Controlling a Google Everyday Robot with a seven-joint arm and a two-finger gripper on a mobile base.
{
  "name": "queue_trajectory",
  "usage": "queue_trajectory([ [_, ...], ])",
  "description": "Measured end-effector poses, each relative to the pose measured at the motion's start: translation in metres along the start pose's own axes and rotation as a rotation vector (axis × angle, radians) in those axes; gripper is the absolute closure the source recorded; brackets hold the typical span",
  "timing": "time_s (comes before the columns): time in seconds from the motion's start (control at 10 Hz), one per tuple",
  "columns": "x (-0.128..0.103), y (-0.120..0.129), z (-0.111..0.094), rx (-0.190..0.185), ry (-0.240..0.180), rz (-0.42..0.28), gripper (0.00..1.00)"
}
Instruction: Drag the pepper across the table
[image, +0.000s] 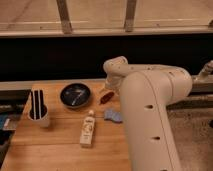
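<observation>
Near edge: table (55, 150), plank grain running left to right. My arm (150, 115) blocks the near right side.

Mid table: white bottle (88, 130) lying flat. Pale blue piece (114, 116) just right of its far end. White cup (41, 117) with dark utensils at the left.

Further back: pepper (105, 98), dark red, lying aslant between the black bowl (63, 95) on its left and my arm on its right, apart from both.

Pincer (108, 90): hangs at the pepper's far end, at or just above it. Contact not confirmed. Open or closed: cannot tell. Nothing visibly held.

Judgement: step in hand is getting purchase on the pepper. For a clean drag:
- press down lightly and keep the load steady so the pepper slides, not rolls
- pull along its long axis
- choose a path clear of the bowl, the blue piece and the bottle
- go slowly; a slim thing slips out easily
</observation>
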Motion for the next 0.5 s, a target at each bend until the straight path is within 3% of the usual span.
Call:
queue_trajectory([
  [0.3, -0.003, 0.005, 0.017, 0.010, 0.037, 0.007, 0.22],
  [0.5, 0.002, 0.004, 0.023, 0.012, 0.058, 0.013, 0.42],
])
